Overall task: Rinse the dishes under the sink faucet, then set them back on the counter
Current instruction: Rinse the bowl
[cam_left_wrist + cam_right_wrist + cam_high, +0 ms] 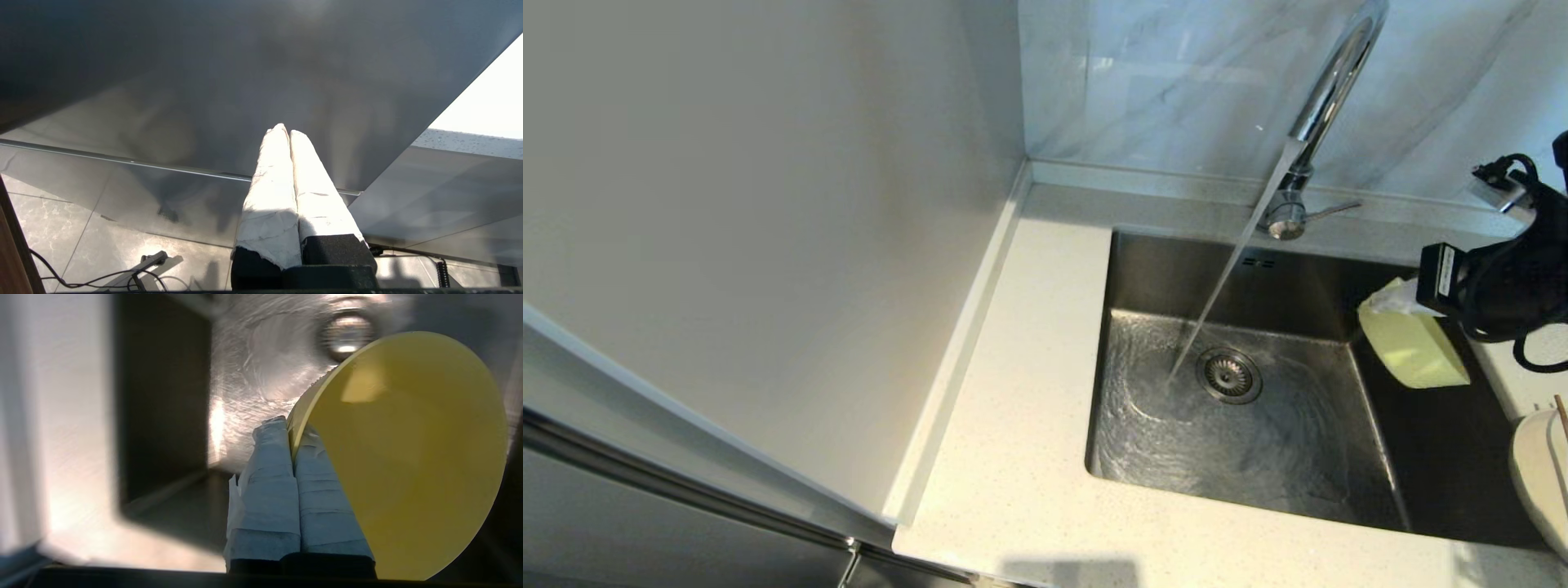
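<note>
My right gripper (291, 435) is shut on the rim of the pale yellow bowl (1413, 343), holding it tilted on edge over the right side of the sink (1307, 457). The bowl (412, 449) fills the right half of the right wrist view, its rim pinched between the two taped fingers (269, 486). Water runs from the chrome faucet (1327, 98) in a slanted stream that lands beside the strainer drain (1229, 376), left of the bowl and apart from it. The off-white plate (1539, 478) with chopsticks (1561, 441) lies on the counter at the right edge. My left gripper (284, 130) is shut and empty, parked beside the counter.
Speckled counter (1029, 392) runs left of and in front of the sink. A pale cabinet side (752, 229) rises at the left and a marble wall panel (1176, 73) behind. The faucet's side lever (1335, 209) points right. Cables lie on the tiled floor (114, 261).
</note>
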Robot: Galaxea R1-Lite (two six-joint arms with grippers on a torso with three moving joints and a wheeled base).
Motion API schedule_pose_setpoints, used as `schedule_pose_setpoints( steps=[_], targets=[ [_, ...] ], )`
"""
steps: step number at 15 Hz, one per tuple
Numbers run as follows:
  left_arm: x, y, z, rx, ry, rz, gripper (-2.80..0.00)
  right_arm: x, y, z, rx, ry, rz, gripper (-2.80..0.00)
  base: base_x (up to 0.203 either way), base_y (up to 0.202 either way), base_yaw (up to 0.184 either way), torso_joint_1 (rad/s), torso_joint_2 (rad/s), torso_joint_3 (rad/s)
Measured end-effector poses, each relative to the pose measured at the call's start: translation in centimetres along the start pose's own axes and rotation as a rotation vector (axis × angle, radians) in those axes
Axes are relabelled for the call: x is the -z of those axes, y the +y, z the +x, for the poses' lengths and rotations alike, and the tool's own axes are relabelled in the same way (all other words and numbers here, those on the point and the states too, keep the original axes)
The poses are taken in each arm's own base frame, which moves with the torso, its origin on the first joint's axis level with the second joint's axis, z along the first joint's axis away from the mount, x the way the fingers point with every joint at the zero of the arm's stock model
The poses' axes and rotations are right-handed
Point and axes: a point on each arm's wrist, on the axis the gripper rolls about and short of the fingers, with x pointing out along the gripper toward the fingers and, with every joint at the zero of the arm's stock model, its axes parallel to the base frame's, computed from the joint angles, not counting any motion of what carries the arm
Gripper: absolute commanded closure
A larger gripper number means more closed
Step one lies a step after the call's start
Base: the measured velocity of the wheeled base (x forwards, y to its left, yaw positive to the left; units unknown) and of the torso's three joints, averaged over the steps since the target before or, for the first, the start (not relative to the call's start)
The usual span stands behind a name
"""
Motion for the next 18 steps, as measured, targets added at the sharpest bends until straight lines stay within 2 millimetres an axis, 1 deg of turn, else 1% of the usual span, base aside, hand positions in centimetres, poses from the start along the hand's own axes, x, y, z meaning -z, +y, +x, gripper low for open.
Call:
schedule_pose_setpoints(
  steps=[3,4,6,9,12,15,18],
  targets=[
    [0.0,0.0,0.0,0.0,0.0,0.0,0.0,1.0,1.6,-0.3,-0.296,-0.023,-0.059,0.0,0.0,0.0,0.0,0.0,0.0,0.0],
    [0.0,0.0,0.0,0.0,0.0,0.0,0.0,1.3,2.4,-0.1,-0.36,-0.049,-0.082,0.0,0.0,0.0,0.0,0.0,0.0,0.0],
    [0.0,0.0,0.0,0.0,0.0,0.0,0.0,1.7,3.8,0.6,-0.431,-0.115,-0.131,0.0,0.0,0.0,0.0,0.0,0.0,0.0],
    [0.0,0.0,0.0,0.0,0.0,0.0,0.0,2.3,6.2,1.8,-0.442,-0.201,-0.148,0.0,0.0,0.0,0.0,0.0,0.0,0.0],
    [0.0,0.0,0.0,0.0,0.0,0.0,0.0,1.7,8.1,3.3,-0.403,-0.293,-0.128,0.0,0.0,0.0,0.0,0.0,0.0,0.0],
    [0.0,0.0,0.0,0.0,0.0,0.0,0.0,1.2,8.6,4.5,-0.381,-0.307,-0.121,0.0,0.0,0.0,0.0,0.0,0.0,0.0],
    [0.0,0.0,0.0,0.0,0.0,0.0,0.0,1.2,8.8,5.1,-0.373,-0.303,-0.121,0.0,0.0,0.0,0.0,0.0,0.0,0.0]
  ],
)
